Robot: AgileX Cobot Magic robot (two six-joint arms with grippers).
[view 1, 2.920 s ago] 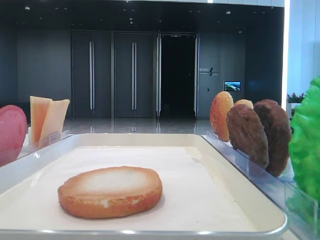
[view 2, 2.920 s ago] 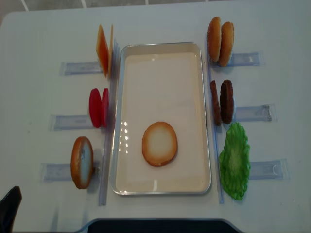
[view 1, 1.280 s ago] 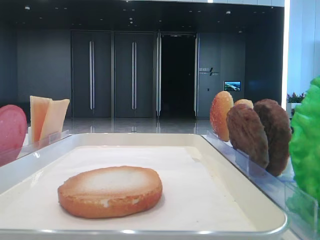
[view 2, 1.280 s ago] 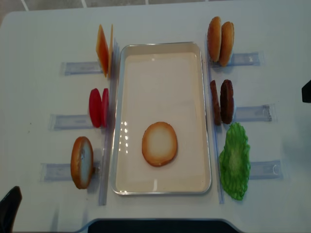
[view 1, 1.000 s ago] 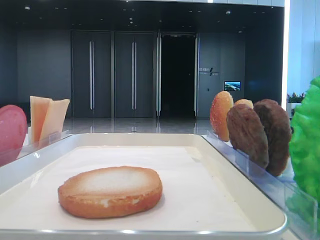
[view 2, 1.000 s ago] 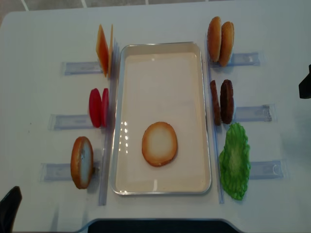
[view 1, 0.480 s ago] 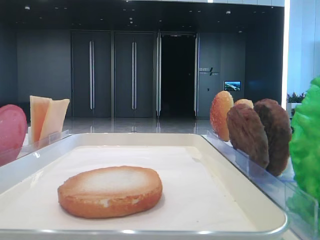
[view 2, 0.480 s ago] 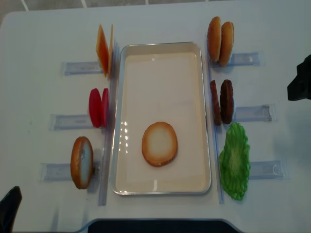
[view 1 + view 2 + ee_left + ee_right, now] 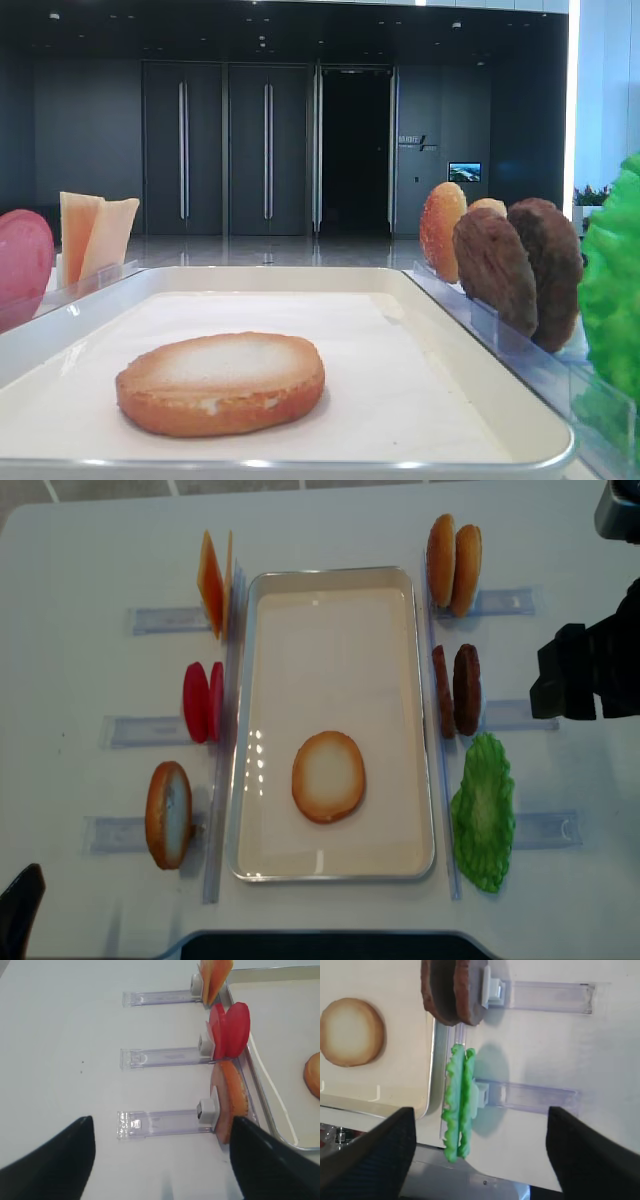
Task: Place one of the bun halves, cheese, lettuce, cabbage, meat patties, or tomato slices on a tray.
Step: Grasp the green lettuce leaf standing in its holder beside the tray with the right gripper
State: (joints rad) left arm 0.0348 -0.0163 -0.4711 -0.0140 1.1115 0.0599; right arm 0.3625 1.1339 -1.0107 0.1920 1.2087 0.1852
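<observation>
A white-lined tray (image 9: 245, 730) is seen lying lengthwise at the centre of the white table (image 9: 80, 560) in the overhead view. One bun half (image 9: 328, 776) is laid flat inside it, pale toasted face up, toward the 6 o'clock end of the tray and centred across its width. The remaining food is stood on edge in clear plastic holders (image 9: 150, 620) flanking the tray. At about 10 o'clock from the tray's centre the cheese (image 9: 210, 582) is held; at 9 o'clock, the tomato slices (image 9: 202, 701); at 7 o'clock, another bun half (image 9: 168, 814). At 1 o'clock two more bun halves (image 9: 452, 564) are propped together; at 3 o'clock, the meat patties (image 9: 457, 690); at about 4 o'clock, the lettuce (image 9: 483, 813).

The right gripper (image 9: 585, 675) is seen well out past the meat patties, at 3 o'clock from the tray, above the table and apart from all the food. In its wrist view its two dark fingers (image 9: 592, 1152) are spread wide with nothing between them, the lettuce and meat patties being framed below.

Only a dark corner of the left arm (image 9: 20, 920) is visible at 7 o'clock in the overhead view. In the left wrist view its fingers (image 9: 45, 1157) are likewise set wide apart and nothing is held, with the tomato slices and a bun half seen ahead.
</observation>
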